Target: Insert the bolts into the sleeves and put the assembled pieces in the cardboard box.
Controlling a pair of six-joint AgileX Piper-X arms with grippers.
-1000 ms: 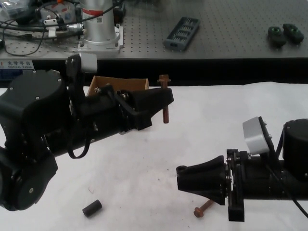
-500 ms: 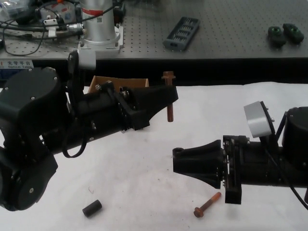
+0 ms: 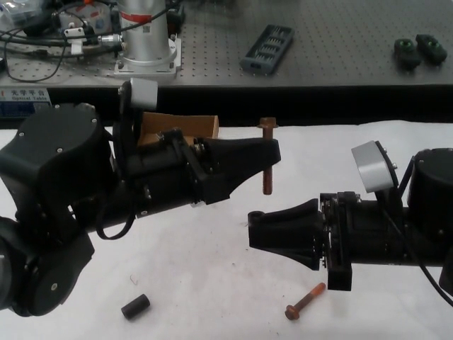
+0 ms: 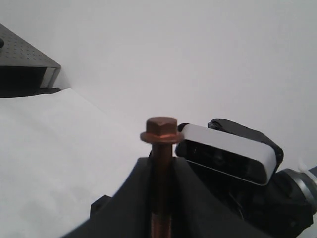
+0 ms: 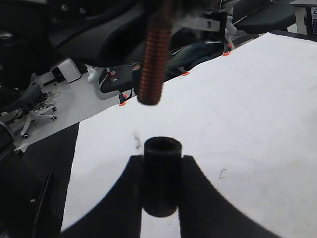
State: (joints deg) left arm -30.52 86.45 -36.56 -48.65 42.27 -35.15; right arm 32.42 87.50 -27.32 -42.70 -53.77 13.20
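White sheet [image 3: 212, 283], perforated bench [image 3: 333, 49] behind, silver column [image 3: 145, 28], ribbed dark tray [image 3: 267, 48], tangled cables [image 3: 42, 39]

A lab: just behind the white-covered bench [image 3: 212, 283] lies a perforated optical breadboard [image 3: 340, 49], and on it tangled cables [image 3: 42, 35] beside a metal column [image 3: 145, 28].

Air gap between the threaded tip of the bolt [image 5: 151, 59] held in my left claw [image 3: 269, 152] and the mouth of the sleeve [image 5: 162, 181] held in my right claw [image 3: 256, 228]: nothing stands in it.

My left arm [image 3: 163, 177] lies across the front of the cardboard box [image 3: 180, 126] and hides most of it; the box's near side is blocked by that arm.

On the counter [image 3: 212, 283]: loose sleeve [image 3: 135, 305] near the left arm's base, loose bolt [image 3: 304, 301] just beside my right arm [image 3: 368, 234]. Between the two, an open stretch of white sheet [image 3: 212, 312]. More open sheet beyond the right claw, toward the far edge.
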